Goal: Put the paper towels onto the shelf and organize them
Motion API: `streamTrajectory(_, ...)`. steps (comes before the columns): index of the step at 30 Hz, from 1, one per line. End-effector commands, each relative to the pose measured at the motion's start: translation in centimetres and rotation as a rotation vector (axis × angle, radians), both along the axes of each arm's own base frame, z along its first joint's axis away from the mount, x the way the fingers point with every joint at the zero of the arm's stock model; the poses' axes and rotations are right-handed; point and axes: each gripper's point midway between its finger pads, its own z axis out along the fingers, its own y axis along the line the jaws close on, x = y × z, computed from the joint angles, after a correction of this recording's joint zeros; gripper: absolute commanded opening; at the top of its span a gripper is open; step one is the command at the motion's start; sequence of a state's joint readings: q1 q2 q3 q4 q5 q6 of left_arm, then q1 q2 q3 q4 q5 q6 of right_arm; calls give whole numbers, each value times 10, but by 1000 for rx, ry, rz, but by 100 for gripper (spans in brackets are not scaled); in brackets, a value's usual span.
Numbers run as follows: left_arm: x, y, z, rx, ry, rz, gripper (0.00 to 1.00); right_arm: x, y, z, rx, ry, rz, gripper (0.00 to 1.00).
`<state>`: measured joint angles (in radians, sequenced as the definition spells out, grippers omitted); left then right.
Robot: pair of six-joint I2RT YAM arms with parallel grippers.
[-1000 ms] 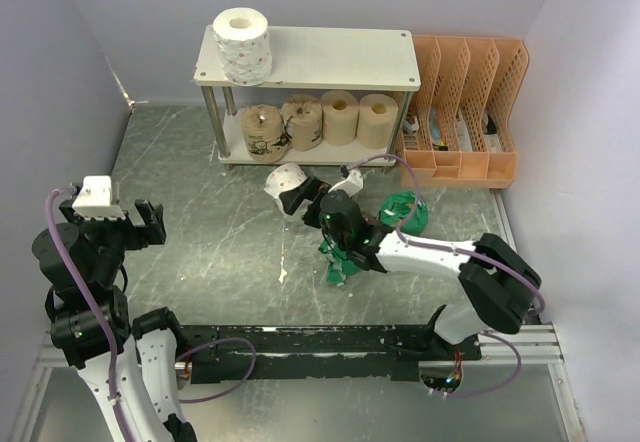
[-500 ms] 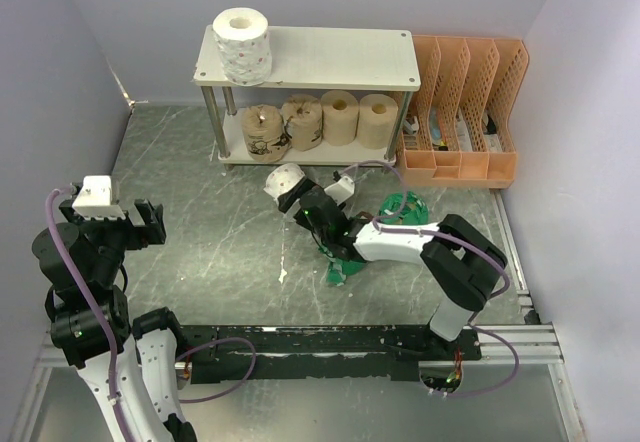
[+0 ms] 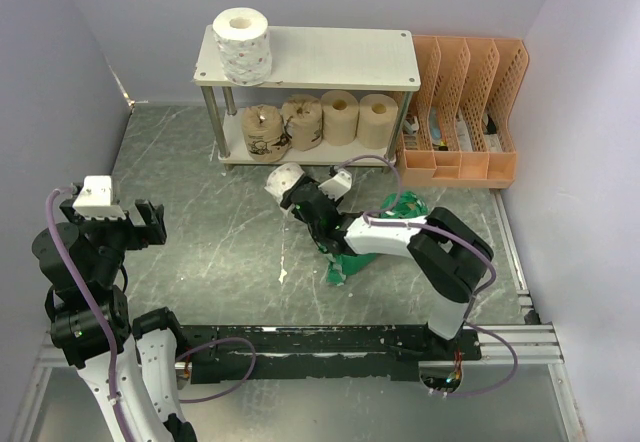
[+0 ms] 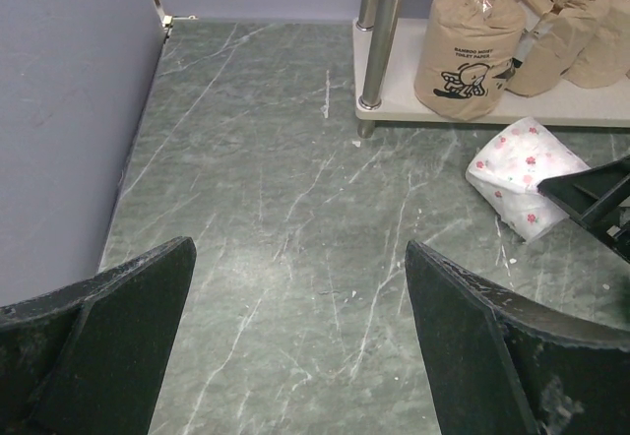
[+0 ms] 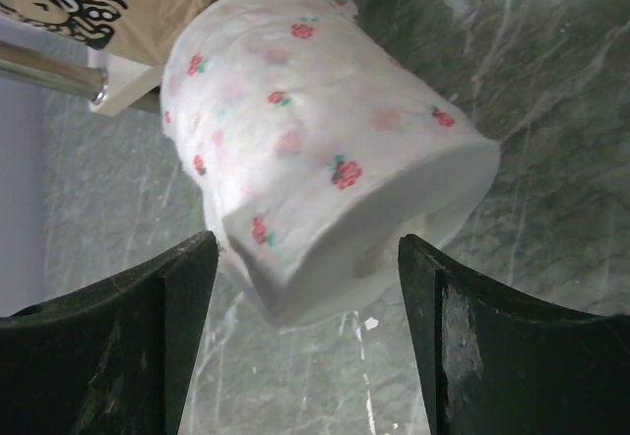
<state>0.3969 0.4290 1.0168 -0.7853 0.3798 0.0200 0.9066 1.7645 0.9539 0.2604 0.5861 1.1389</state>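
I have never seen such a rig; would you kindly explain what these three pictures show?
Two robot arms are bolted at a table's near edge. The wide picture looks down from above; the other two come from cameras on each wrist. The left gripper hangs open, holding nothing. The right gripper has its fingers either side of a white flowered roll lying on the table; whether they pinch it yet is unclear. On the shelf stand another white roll above and four tan rolls below. Crumpled green wrapping and an orange file rack sit nearby.
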Motion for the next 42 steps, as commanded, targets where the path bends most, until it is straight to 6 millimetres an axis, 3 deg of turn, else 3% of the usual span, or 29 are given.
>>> streamTrajectory(1, 3, -1, 6, 17, -26, -19, 98, 9, -10, -6, -65, -11, -56, 73)
streamTrajectory(3, 3, -1, 5, 17, -24, -21, 98, 11, -10, -4, -72, -23, -55, 64)
streamTrajectory(11, 3, -1, 6, 18, -27, -19, 98, 13, -17, 23, -148, -121, 0, 0)
streamTrajectory(13, 2, -1, 6, 18, -26, -17, 98, 12, -17, 45, -166, -174, 43, 0)
streamTrajectory(20, 1, -1, 8, 21, -36, -13, 98, 1, -10, 187, -338, -428, 283, 0)
streamTrajectory(23, 1, -1, 8, 21, -36, -12, 98, -8, -14, 220, -517, -427, 408, 0)
streamTrajectory(27, 0, -1, 8, 22, -37, -9, 98, -24, -30, 255, -820, -453, 523, 0)
streamTrajectory(34, 1, -1, 7, 22, -35, -13, 98, -49, -60, 321, -1329, -565, 432, 0)
streamTrajectory(38, 1, -1, 7, 21, -33, -15, 98, -39, -69, 337, -1527, -538, 394, 0)
streamTrajectory(42, -1, -1, 9, 24, -44, -6, 98, -27, -61, 358, -1633, -532, 446, 0)
